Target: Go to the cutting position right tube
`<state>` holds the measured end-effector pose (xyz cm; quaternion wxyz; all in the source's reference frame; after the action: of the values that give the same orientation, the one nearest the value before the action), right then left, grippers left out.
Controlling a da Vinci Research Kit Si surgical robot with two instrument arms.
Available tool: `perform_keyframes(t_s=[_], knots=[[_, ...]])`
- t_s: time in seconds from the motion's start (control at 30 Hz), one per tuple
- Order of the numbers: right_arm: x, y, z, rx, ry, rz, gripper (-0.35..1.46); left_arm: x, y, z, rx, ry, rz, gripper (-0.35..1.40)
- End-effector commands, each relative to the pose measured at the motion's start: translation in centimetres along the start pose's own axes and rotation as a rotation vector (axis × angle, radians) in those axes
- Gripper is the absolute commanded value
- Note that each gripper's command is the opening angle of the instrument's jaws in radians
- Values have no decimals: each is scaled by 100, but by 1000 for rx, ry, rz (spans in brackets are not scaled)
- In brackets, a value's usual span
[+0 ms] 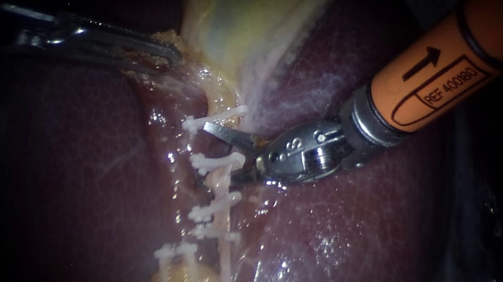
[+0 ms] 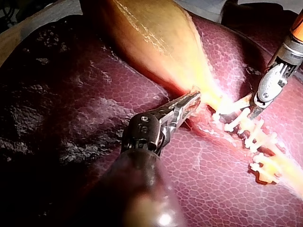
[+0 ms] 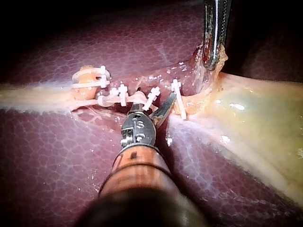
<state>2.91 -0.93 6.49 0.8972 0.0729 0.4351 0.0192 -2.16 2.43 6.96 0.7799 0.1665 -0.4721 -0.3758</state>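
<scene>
– Two blades on our right instrument (image 1: 225, 151), standing moderately apart and gripping nothing. One white clip (image 1: 218, 163) sits in the gap. The upper blade lies between that clip and the next one above.

– Entry for the right tube?

– One pale strand, the right tube (image 1: 221, 186), running down from the gallbladder's neck through the row of clips, just at the blade tips. Whether either blade touches it, we cannot tell.

– Clip count?

– Six that we can count in the endoscope view, strung down the pale tissue. The lowest two sit off to the left on a second strand.

– Left instrument?

– One, our left instrument (image 1: 167, 54), with both jaws closed together on a fold of tissue at the narrow end of the gallbladder (image 1: 246, 16), apart from the blades.

– Remainder?

– One liver (image 1: 330, 244), dark red and glistening, lying under and on both sides of the strands.
</scene>
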Motion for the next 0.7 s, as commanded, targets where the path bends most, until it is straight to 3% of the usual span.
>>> perform_keyframes(t_s=[0.03, 0.4, 0.7], knots=[[0, 0, 0, -1, 1, 0, 134, 0, 0, 0, 0, 0, 0, -35], [-3, 1, -10, 4, 4, 12, 137, 0, 0, -1, 0, 0, 0, -35], [-18, 2, -44, 21, 12, 6, 140, 0, 0, -1, 0, 0, 0, -35]])
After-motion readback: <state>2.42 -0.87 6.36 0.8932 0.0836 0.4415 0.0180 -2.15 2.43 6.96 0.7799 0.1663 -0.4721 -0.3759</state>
